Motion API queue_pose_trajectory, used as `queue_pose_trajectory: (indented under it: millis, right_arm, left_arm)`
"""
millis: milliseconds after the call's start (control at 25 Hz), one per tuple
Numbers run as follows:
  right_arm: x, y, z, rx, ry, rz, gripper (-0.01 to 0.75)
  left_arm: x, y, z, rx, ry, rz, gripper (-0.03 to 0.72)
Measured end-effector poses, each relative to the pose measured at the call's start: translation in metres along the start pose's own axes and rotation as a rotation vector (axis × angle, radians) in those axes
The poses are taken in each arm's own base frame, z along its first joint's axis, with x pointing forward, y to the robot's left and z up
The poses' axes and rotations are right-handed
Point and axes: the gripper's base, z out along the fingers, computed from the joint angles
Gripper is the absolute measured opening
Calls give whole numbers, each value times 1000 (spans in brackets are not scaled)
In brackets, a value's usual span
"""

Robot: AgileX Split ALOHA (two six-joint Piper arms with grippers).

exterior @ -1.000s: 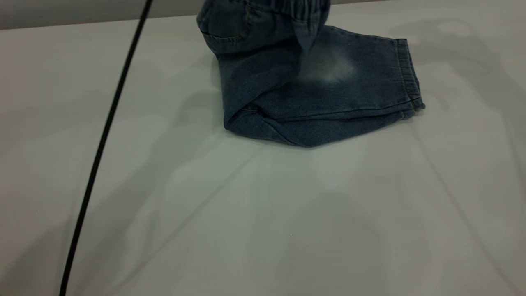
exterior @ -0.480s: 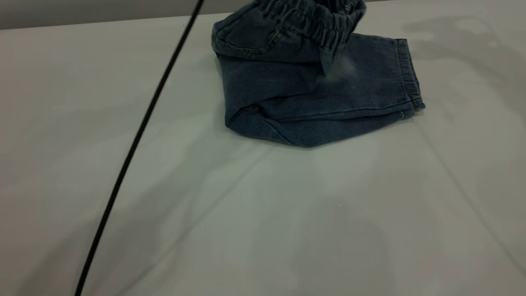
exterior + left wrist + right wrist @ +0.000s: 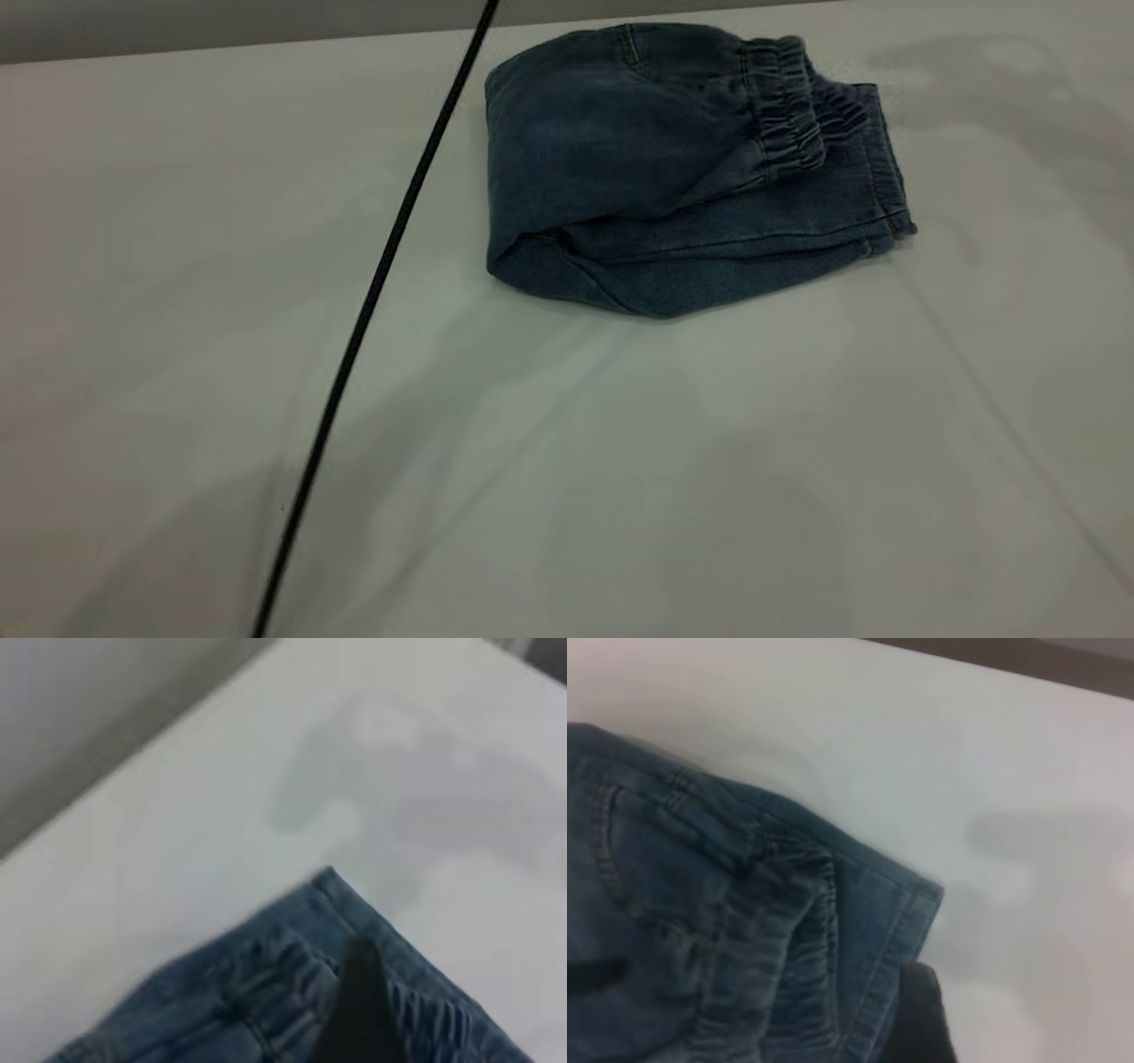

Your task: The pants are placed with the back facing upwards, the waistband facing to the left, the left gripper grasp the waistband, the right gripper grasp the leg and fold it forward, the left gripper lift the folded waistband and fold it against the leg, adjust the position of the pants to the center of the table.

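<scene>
Where the exterior view runs from left to right, we list first the desk [image 3: 177, 266], a plain white surface carrying everything else. Next comes a thin black cable [image 3: 372, 292], slanting from the far middle down to the near left, above the desk and just left of the garment.

Item: the pants [image 3: 620, 151], blue denim, folded into a compact bundle at the far side of the desk, right of centre. The upper layer is laid over the lower one. The waistband [image 3: 784, 106], ruched and puckered, lies on top toward the right end of the bundle. Just beyond it to the right, the leg [image 3: 797, 213] shows beneath, its flat stitched hem at the right edge of the bundle.

Item: the left hand [image 3: 359, 1010], seen only in its own wrist view as one dark finger above the waistband [image 3: 292, 979]; we cannot tell how wide it stands.

Item: the right hand [image 3: 921, 1019], seen only in its own wrist view as a dark shape beside the hem corner of the pants [image 3: 700, 930]; its opening we likewise cannot tell.
</scene>
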Motion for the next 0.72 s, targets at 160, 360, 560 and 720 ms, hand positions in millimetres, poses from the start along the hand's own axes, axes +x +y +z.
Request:
queue_pose_trajectory:
  millis: [160,360,560,720]
  right_arm:
    - [0,2,0,-19,-4,5,476]
    - [-5,7,-13,-56,-25,1,476]
    - [-23,22,-66,-107,-194,-10,476]
    - [-30,37,-124,-120,-334,-42,476]
  left_arm:
    - [-7,6,-15,13,43,-18,528]
    - [18,9,-16,31,280,-6,527]
    - [42,16,-1,-30,380,-15,527]
    - [53,20,13,-51,351,-21,527]
